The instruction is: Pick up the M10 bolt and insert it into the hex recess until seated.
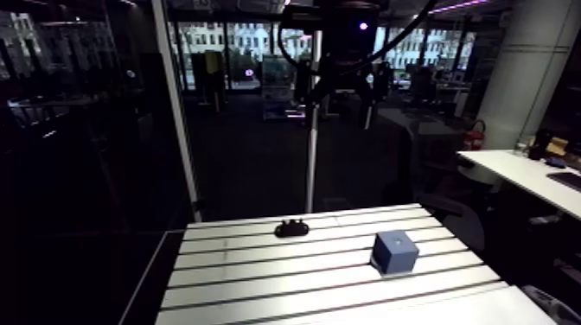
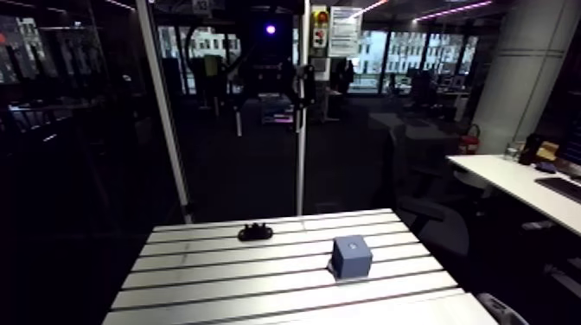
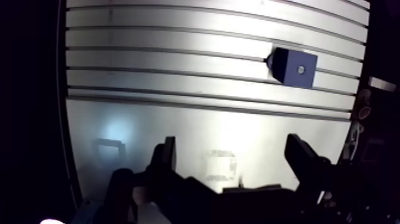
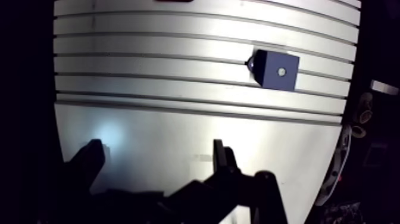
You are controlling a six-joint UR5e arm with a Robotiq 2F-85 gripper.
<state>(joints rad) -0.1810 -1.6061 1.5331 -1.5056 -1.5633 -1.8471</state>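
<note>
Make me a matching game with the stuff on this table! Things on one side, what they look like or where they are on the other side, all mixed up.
Things:
1. block
2. small part
3. tool
4. table

Descriptions:
A. open, holding nothing
B. silver, with long grooves
C. blue, with a pale spot on top
D. black, near the table's far edge

Pairs: 1-C, 2-D, 3-A, 4-B.
</note>
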